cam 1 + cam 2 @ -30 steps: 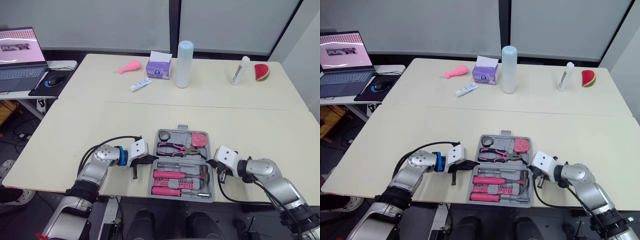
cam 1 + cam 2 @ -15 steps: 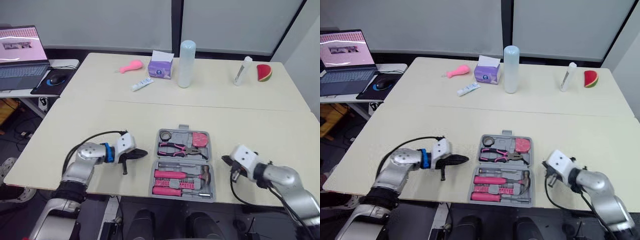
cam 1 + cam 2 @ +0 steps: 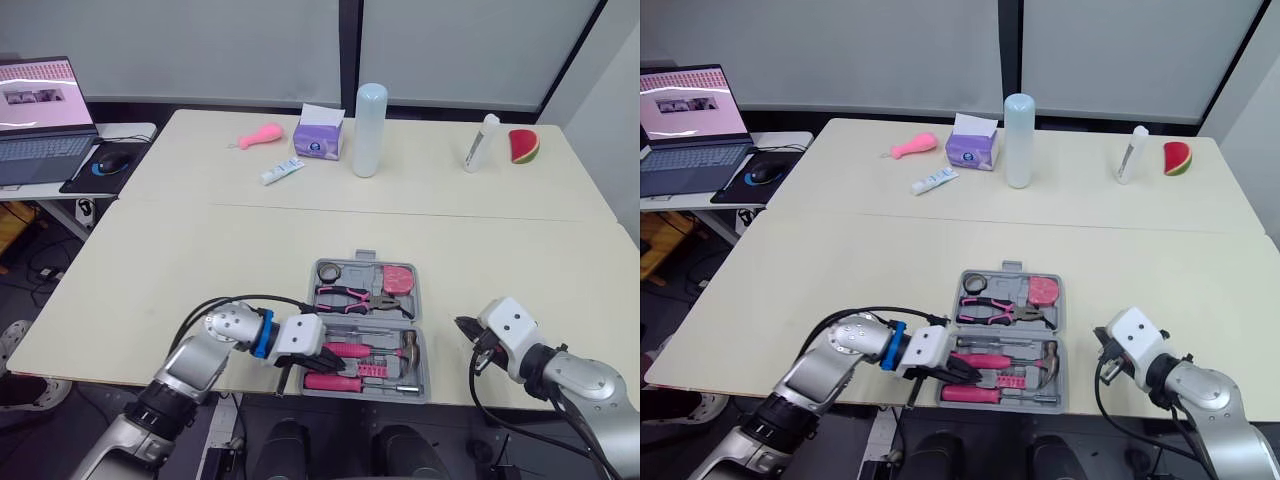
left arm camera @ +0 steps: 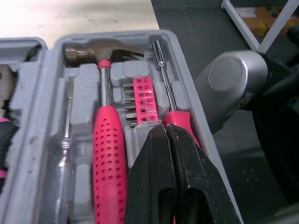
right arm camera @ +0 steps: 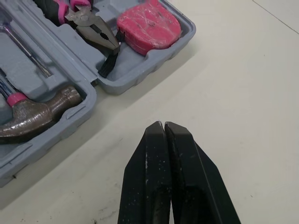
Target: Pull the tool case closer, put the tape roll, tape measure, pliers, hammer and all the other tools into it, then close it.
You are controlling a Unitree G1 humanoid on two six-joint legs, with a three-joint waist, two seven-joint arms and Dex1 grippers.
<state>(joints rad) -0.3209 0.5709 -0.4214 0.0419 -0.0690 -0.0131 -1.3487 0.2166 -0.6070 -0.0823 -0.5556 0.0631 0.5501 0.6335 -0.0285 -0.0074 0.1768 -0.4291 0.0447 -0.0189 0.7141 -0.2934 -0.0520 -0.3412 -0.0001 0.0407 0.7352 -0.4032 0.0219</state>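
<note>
The grey tool case (image 3: 420,335) lies open at the table's front edge. Its far half holds a tape roll (image 3: 331,270), pink-handled pliers (image 3: 350,297) and a pink tape measure (image 3: 398,279). In its near half lie a hammer (image 4: 106,140), a bit holder (image 4: 141,100) and a pink-handled screwdriver (image 3: 340,381). My left gripper (image 4: 163,127) is shut with nothing in it, hovering low over the near half beside the hammer handle; the head view places this left gripper (image 3: 325,362) at the case's near left. My right gripper (image 5: 163,123) is shut and empty above bare table, right of the case (image 5: 140,77).
At the table's far side stand a tall white bottle (image 3: 369,115), a purple tissue box (image 3: 319,133), a pink toy (image 3: 258,133), a small tube (image 3: 281,170), a slim white bottle (image 3: 482,141) and a watermelon-slice toy (image 3: 523,145). A laptop (image 3: 35,115) sits on a side desk, far left.
My left gripper has swung right from the table left of the case to over the case's near half. The right gripper stays to the right of the case.
</note>
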